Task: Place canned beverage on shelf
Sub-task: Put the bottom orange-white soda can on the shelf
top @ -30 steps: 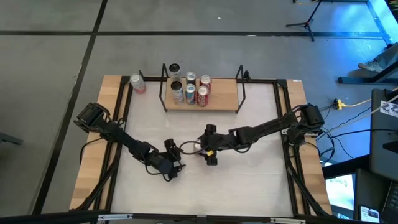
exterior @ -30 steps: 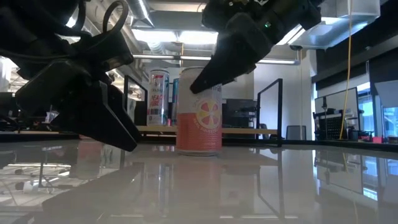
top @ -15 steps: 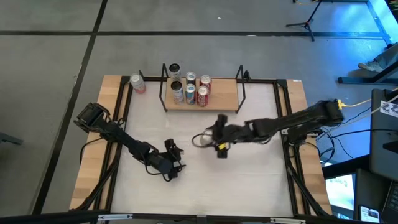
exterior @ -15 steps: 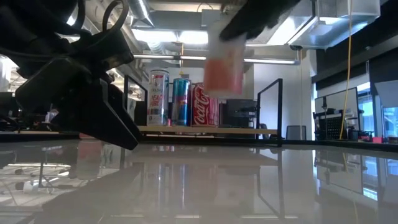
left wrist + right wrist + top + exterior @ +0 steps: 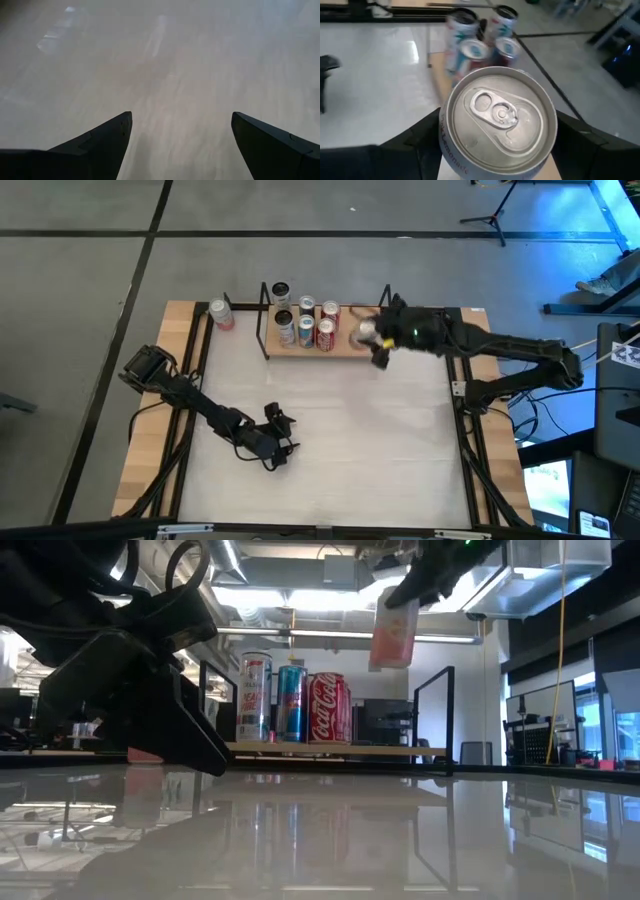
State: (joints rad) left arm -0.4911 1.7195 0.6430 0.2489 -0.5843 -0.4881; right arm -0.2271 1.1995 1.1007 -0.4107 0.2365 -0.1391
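My right gripper (image 5: 372,340) is shut on a pink canned beverage (image 5: 392,638), held in the air above the right part of the shelf (image 5: 365,340), a light-wood board on a black wire frame. Several cans (image 5: 305,325) stand on the shelf's left half; they show in the low view (image 5: 294,705). The pink can's silver top fills the right wrist view (image 5: 499,117). My left gripper (image 5: 280,435) is open and empty, low over the white table at the middle left. My right gripper pinches the pink can's side wall just below its top rim (image 5: 451,150) between its two fingers, one on each side. The fingers come slanting down from the table's right side. The can is lifted clear above the shelf board, roughly upright, a little tilted.
One more can (image 5: 221,314) stands on the table left of the shelf. The shelf's black end posts (image 5: 388,310) rise beside the held can. The white table (image 5: 380,450) lies bare in front of the shelf.
My right gripper has lifted the pink can off the table's middle and carried it up and toward the far edge, over the shelf's right part. The can has stayed shut in the fingers and roughly upright.
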